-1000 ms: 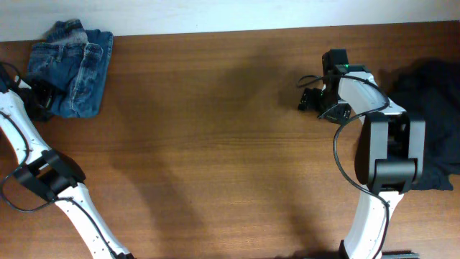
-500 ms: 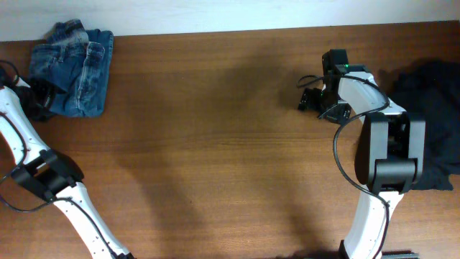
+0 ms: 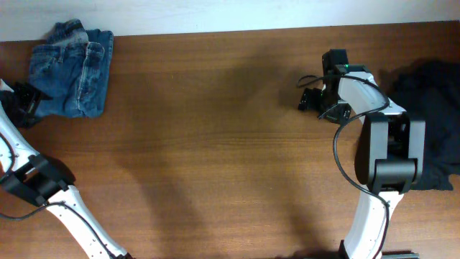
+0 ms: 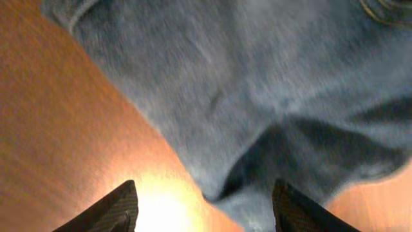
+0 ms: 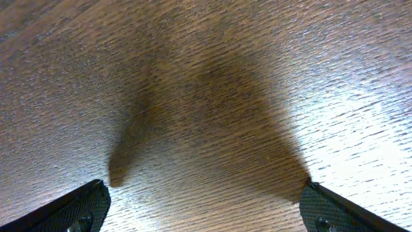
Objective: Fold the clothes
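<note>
- The jeans look done to me: a compact, roughly rectangular bundle at the table's far-left corner, layers stacked, with the waistband end bunched toward the far edge.
- The denim is medium blue with faded patches and pale stitched seams. Up close in the left wrist view it reads as thick, slightly fuzzy cloth, with a rounded fold sagging at its near edge.
- The black garment is the part that's left, I'd say. It's a loose, shapeless heap at the table's right edge, soft and matte, with no straight edges or creases I can make out. Part of it sits behind the right arm.
- So roughly halfway: one piece folded, one not yet touched.
- The left gripper is at the table's left edge, right up against the near-left side of the jeans. In its own view the jaws stand well apart, with that sagging denim fold dipping into the gap. They aren't pinching it, as far as I can see.
- The right gripper hangs over bare wood in the table's right half, short of the black heap. Jaws spread wide and holding nothing, just grainy brown wood and its own shadow below.
- The table is dark brown wood with a fine streaky grain and a bit of glare.
</note>
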`<control>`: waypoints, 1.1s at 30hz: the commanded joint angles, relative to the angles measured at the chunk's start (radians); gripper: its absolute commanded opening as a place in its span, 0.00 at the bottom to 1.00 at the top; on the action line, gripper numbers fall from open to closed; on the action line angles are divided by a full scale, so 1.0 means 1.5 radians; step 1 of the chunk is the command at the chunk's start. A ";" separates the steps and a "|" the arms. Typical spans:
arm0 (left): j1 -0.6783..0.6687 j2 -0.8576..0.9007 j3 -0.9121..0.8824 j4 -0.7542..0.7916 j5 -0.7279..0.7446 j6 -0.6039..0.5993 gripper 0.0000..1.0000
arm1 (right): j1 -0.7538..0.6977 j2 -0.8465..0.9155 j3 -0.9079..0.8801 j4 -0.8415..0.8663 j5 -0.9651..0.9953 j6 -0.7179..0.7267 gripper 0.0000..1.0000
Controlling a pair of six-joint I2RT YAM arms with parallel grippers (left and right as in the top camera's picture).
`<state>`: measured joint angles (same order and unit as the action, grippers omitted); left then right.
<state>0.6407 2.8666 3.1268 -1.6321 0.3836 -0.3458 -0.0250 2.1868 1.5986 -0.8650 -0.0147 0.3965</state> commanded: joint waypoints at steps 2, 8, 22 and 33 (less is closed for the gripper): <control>-0.002 -0.105 0.007 -0.033 -0.004 0.057 0.65 | 0.009 0.064 -0.038 0.014 -0.057 0.003 0.99; -0.002 -0.230 0.007 -0.037 0.053 0.115 0.54 | 0.008 0.064 -0.038 0.011 -0.057 0.003 0.99; -0.025 -0.550 -0.002 -0.037 0.202 0.228 0.71 | 0.011 0.064 -0.039 -0.023 -0.073 0.003 0.99; -0.065 -0.642 -0.222 -0.037 0.023 0.229 0.99 | 0.022 0.064 -0.038 -0.019 -0.075 0.003 0.99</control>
<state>0.5453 1.8740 2.9593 -1.6836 0.4828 -0.0185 -0.0120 2.1868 1.5993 -0.8886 -0.0151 0.3859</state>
